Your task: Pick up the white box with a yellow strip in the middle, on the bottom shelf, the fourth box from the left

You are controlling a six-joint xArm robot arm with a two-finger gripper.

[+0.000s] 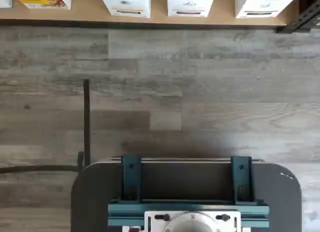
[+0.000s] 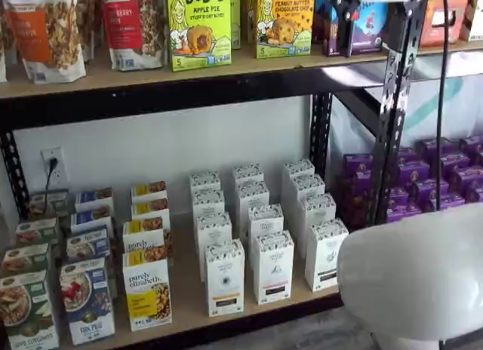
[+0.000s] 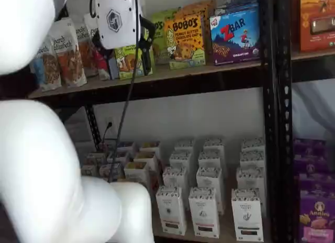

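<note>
The white box [image 2: 225, 278] stands in the front row on the bottom shelf [image 2: 249, 314], right of a "purely elizabeth" box [image 2: 147, 290]. It is a slim white carton with a speckled top band and a yellowish strip low on its front. It also shows in a shelf view [image 3: 171, 209], and the wrist view catches only its lower part [image 1: 125, 3]. My gripper [image 3: 124, 44] hangs high up in front of the upper shelf, far above the white box, and shows in both shelf views [image 2: 343, 24]. Its black fingers stand apart, open, with nothing between them.
Alike white cartons [image 2: 273, 267] stand right of and behind the white box. Purple boxes [image 2: 423, 184] fill the neighbouring bay past a black upright [image 2: 392, 116]. Bobo's boxes [image 2: 198, 26] line the upper shelf. My white arm [image 3: 36, 164] fills the foreground. A dark teal-bracketed mount [image 1: 186, 192] sits over the wood floor.
</note>
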